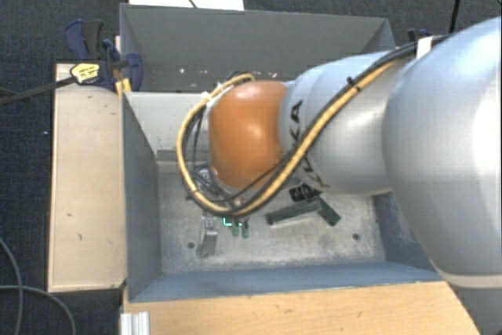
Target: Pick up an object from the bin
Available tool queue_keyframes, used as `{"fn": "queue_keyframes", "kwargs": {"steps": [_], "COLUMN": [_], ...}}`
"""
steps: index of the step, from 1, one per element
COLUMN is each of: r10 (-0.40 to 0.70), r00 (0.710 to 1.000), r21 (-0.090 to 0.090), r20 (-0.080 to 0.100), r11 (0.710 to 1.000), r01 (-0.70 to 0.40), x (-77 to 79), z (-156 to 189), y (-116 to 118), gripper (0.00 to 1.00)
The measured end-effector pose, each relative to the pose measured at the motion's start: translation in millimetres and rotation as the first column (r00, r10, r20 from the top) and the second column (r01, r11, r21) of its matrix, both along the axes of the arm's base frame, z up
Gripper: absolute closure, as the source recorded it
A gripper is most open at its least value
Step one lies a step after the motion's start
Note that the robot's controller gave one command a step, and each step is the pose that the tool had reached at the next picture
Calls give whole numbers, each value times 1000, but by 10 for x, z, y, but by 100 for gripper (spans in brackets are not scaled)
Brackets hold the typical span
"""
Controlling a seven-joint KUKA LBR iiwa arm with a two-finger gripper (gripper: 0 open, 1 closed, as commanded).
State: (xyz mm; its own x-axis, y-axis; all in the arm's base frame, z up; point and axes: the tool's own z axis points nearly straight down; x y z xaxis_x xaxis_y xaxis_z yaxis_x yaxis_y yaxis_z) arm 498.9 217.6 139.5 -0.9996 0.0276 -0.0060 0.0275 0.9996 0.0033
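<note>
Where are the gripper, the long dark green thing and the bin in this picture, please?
gripper (208,238): camera view, on its grey lower end.
long dark green thing (302,213): camera view, on the middle of its bar.
bin (251,43): camera view, on its bare back wall.

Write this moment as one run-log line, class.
arm: in bin from right | hand: low over floor, front left | nearest: dark green flat piece, right of hand | grip: unclear
</note>
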Motion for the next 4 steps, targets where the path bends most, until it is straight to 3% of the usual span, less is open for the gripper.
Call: {"fn": "queue_keyframes", "kwargs": {"steps": [1,2,3,4], "r10": [-31,-33,340,334], "r00": [999,999,940,942], "r21": [-2,-2,-1,-2], "r20": [-5,-5,-1,-5], "r11": [1000,999,940,942], "r01": [31,33,-340,-334], "x": [4,4,-190,-190], "z": [-691,-691,-92,-107], "y": [-28,-28,385,368], "gripper": [100,100,0,0]}}
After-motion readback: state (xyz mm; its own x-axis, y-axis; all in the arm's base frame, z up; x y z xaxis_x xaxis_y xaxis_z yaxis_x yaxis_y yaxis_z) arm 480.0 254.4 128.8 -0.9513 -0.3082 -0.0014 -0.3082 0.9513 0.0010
